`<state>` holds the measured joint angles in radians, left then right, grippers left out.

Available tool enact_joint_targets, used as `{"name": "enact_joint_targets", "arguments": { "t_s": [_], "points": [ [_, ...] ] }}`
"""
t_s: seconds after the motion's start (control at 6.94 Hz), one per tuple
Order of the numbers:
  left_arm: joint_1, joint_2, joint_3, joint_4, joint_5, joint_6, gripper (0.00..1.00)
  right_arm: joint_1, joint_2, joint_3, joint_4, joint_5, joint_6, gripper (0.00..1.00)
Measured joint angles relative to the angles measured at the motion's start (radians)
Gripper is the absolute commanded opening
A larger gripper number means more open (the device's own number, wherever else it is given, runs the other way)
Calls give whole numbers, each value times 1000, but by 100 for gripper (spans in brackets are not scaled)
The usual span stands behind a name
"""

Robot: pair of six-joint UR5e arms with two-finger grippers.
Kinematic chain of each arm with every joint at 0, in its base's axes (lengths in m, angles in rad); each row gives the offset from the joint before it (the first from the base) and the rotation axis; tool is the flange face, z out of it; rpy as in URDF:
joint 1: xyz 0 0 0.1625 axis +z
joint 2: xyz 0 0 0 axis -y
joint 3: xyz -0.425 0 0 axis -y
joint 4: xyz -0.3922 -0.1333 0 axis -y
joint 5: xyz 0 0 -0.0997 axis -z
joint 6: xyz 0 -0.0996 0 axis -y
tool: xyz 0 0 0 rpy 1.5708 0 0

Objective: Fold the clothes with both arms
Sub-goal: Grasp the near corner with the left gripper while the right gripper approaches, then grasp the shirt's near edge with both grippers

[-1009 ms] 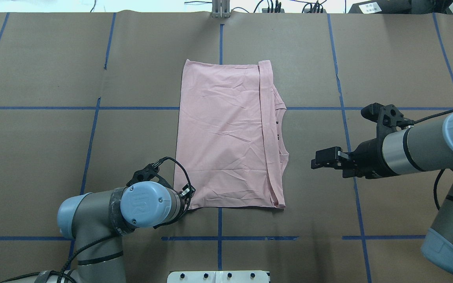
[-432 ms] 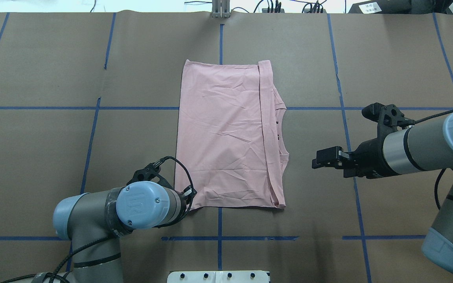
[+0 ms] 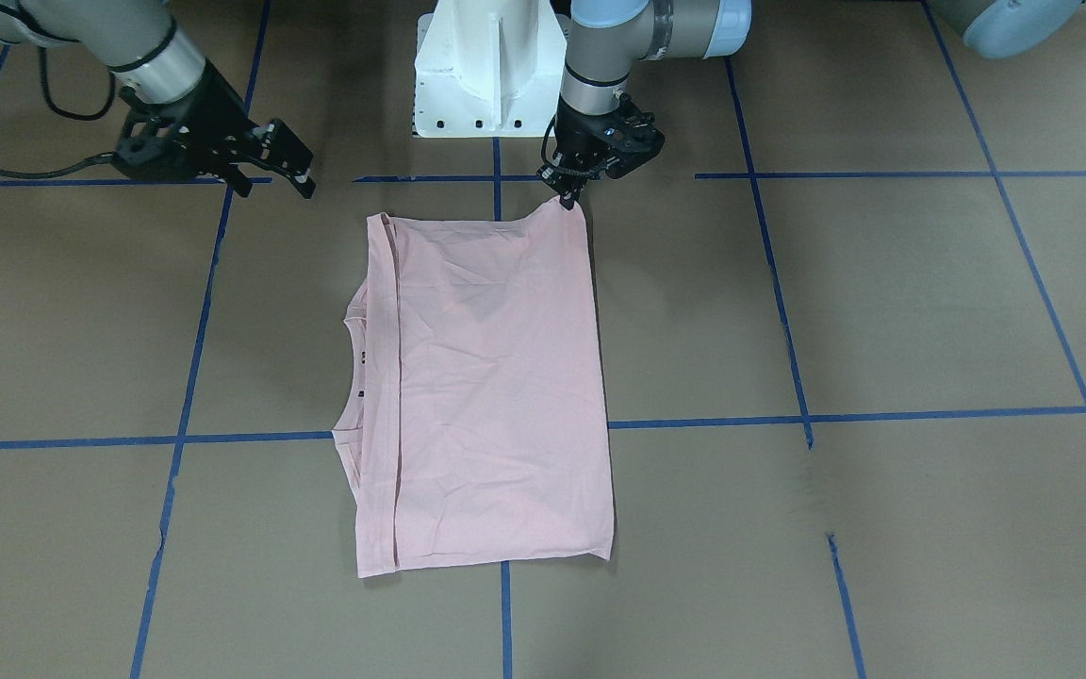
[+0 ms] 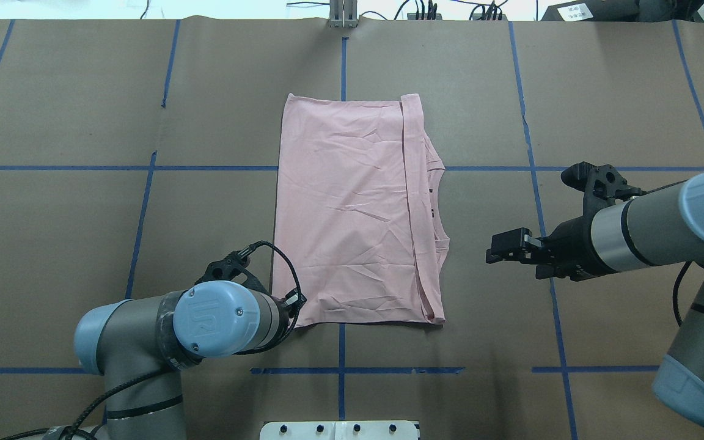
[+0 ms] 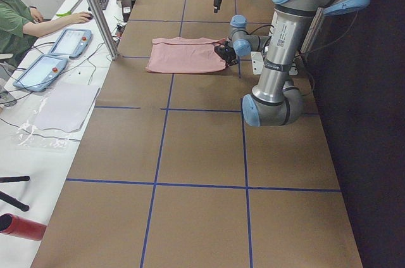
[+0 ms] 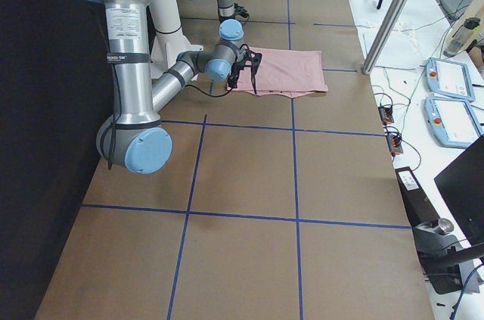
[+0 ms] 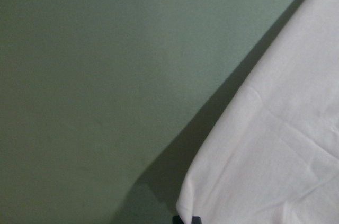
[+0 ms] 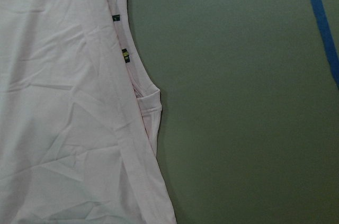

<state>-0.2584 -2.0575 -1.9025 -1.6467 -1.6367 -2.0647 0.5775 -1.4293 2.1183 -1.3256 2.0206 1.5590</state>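
The pale pink T-shirt (image 4: 352, 208) lies folded into a tall rectangle at the table's middle, back side up, with the neckline and folded strip on its right edge. It also shows in the front-facing view (image 3: 496, 377). My left gripper (image 4: 296, 300) points down at the shirt's near-left corner and is shut on it. In the front-facing view (image 3: 569, 196) the corner peaks up into the fingertips. The left wrist view shows the cloth (image 7: 275, 144) raised over its shadow. My right gripper (image 4: 490, 253) hovers open and empty over bare table, right of the neckline (image 8: 132, 60).
The white pedestal base (image 3: 491, 66) stands at the near table edge between the arms. Blue tape lines (image 4: 341, 366) grid the brown table. A metal post (image 4: 343, 15) stands at the far edge. An operator (image 5: 19, 21) sits with tablets beyond it.
My left arm's wrist and elbow have drifted slightly left and toward the base, still at the shirt's corner. The right arm has barely shifted. The shirt's near-left corner is lifted a little; the rest lies as before.
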Motion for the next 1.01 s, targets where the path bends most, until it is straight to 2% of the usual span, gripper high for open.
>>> {"name": "enact_joint_targets", "arguments": {
  "t_s": [0.14, 0.29, 0.43, 0.72, 1.01],
  "points": [
    [-2, 0, -4, 2, 0, 9, 0, -33, 116, -45, -126, -13, 61, 100],
    [-3, 1, -6, 2, -1, 13, 0, -70, 212, -99, -203, -42, 105, 100],
    [-4, 1, -7, 2, -1, 14, 0, -110, 259, -138, -234, -84, 124, 100],
    [-5, 1, -7, 1, -2, 15, 0, -174, 280, -200, -242, -144, 131, 100],
    [-4, 1, -8, 1, -3, 15, 0, -195, 290, -254, -238, -159, 128, 100]
  ]
}}
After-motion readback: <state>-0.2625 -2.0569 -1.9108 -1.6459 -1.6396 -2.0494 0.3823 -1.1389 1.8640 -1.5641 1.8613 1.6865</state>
